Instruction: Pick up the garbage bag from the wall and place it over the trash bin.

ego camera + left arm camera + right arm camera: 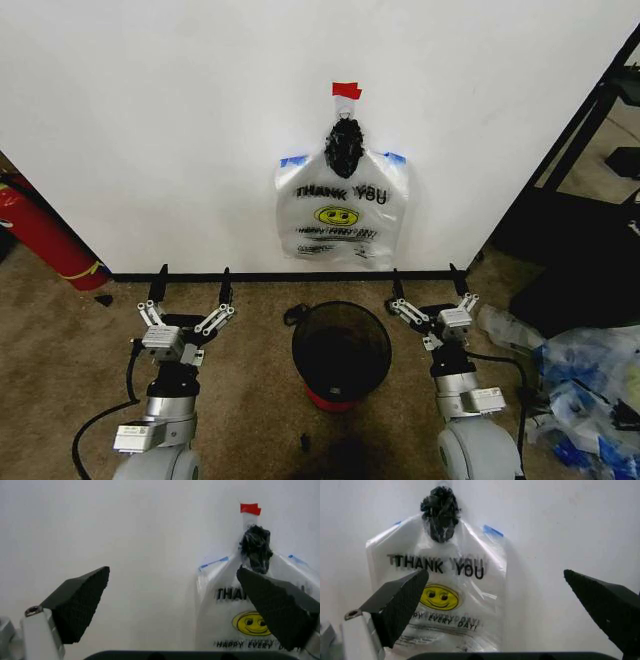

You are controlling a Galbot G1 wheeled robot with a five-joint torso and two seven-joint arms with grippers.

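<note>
On the white wall [150,120] hangs a flat bundle of white "THANK YOU" smiley bags [342,220] [245,622] [445,592], gathered under a black knot [345,145] and held by red tape. A single garbage bag cannot be told apart from this bundle. The black mesh trash bin [341,304] with a red base stands on the carpet right below it. My left gripper [195,272] [172,570] is open, low and left of the bin, pointing at the wall. On the bin's right, my right gripper [426,272] [495,572] is open too, facing the bundle.
A red fire extinguisher [40,235] leans at the far left by the wall. A heap of clear and blue plastic [585,385] lies at the right, in front of a black rack frame [580,130]. A black baseboard [250,276] runs along the wall's foot.
</note>
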